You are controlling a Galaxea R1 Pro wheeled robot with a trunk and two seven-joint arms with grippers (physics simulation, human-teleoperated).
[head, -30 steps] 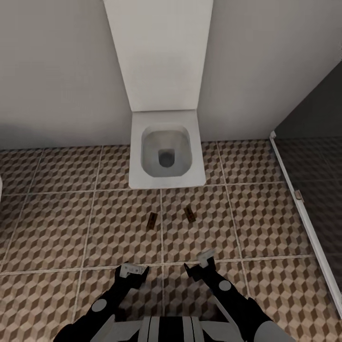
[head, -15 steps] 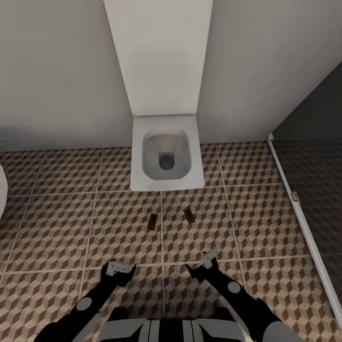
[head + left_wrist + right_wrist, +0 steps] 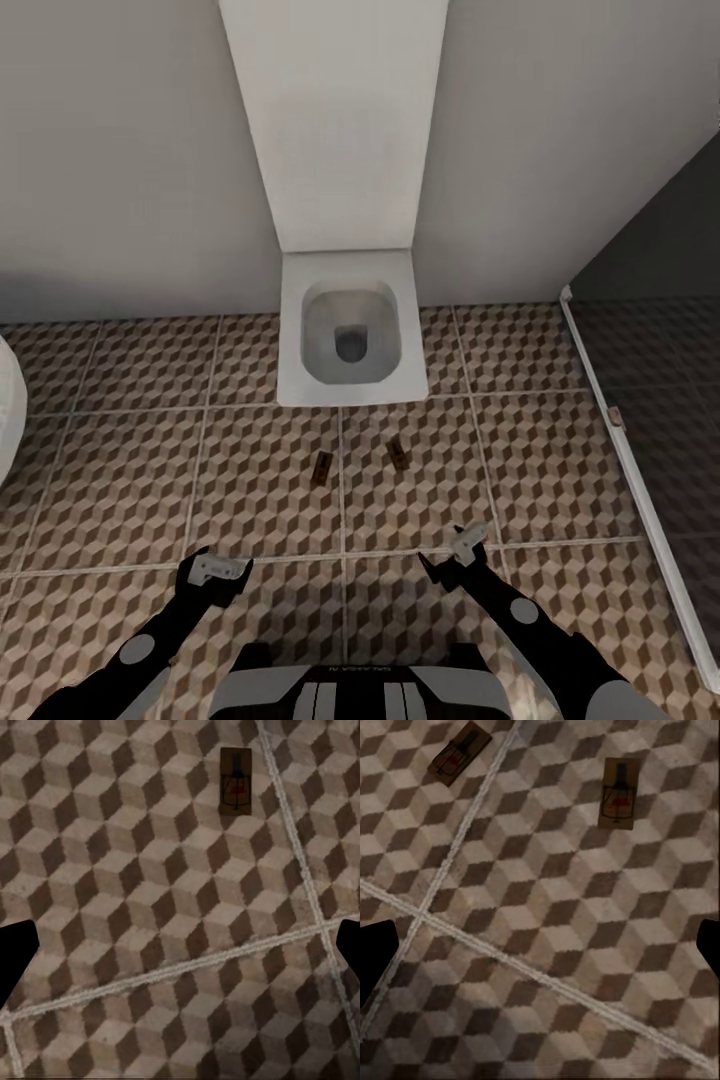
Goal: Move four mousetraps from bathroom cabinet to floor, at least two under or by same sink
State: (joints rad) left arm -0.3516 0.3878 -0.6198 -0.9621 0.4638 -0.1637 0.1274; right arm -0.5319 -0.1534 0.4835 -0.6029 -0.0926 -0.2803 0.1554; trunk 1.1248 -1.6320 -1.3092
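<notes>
**Two traps down by the toilet, hands free**

I'm looking at the bathroom floor (image 3: 130, 480); toilet (image 3: 350, 335) ahead; left gripper (image 3: 213, 573) and right gripper (image 3: 462, 558) hang low with jaws spread wide, holding nothing; two mousetraps (image 3: 321, 467) lie flat near the toilet, apparently just dropped there, no sink nearby.

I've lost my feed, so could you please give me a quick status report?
Both claws, left and right, open and empty. Two mousetraps flat on floor before toilet. Nothing in the way.
</notes>
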